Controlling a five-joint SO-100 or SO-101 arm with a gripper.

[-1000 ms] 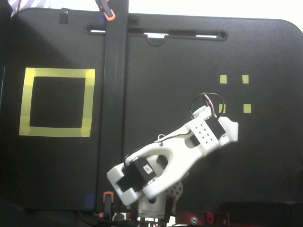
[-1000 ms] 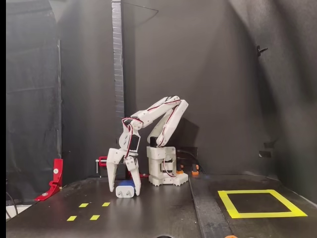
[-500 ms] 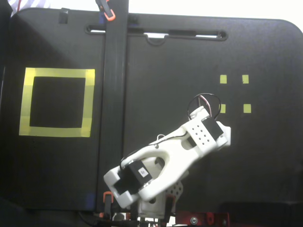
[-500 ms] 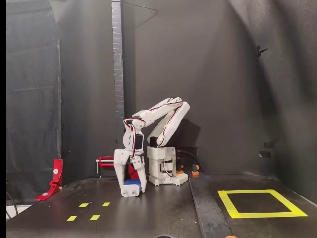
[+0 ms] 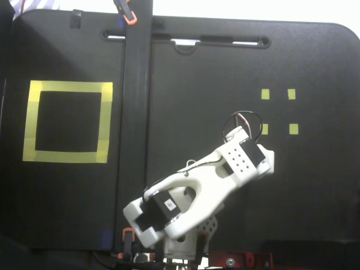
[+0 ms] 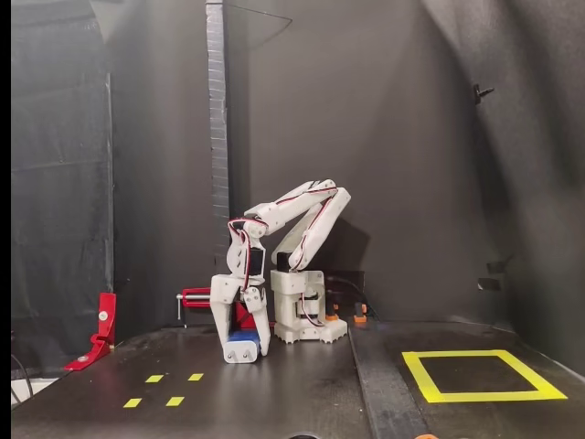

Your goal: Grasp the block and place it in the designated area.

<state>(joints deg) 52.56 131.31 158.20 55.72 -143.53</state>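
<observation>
Fixed view from the front of the table: the white arm (image 6: pixel 302 215) bends down over the dark mat, its gripper (image 6: pixel 243 352) pointing straight at the surface with both fingers closed against the sides of the block (image 6: pixel 242 337), a small blue piece sitting low between them at mat level. The block is still resting on the mat. The designated area (image 6: pixel 420 375), a square of yellow tape, lies well apart to the right in this view, nothing inside it. Four small yellow tape squares (image 6: pixel 164 389) mark the mat in front of the gripper. In the fixed view from above, the arm (image 5: pixel 214 174) hides the block, and the designated area (image 5: pixel 107 121) sits far left.
</observation>
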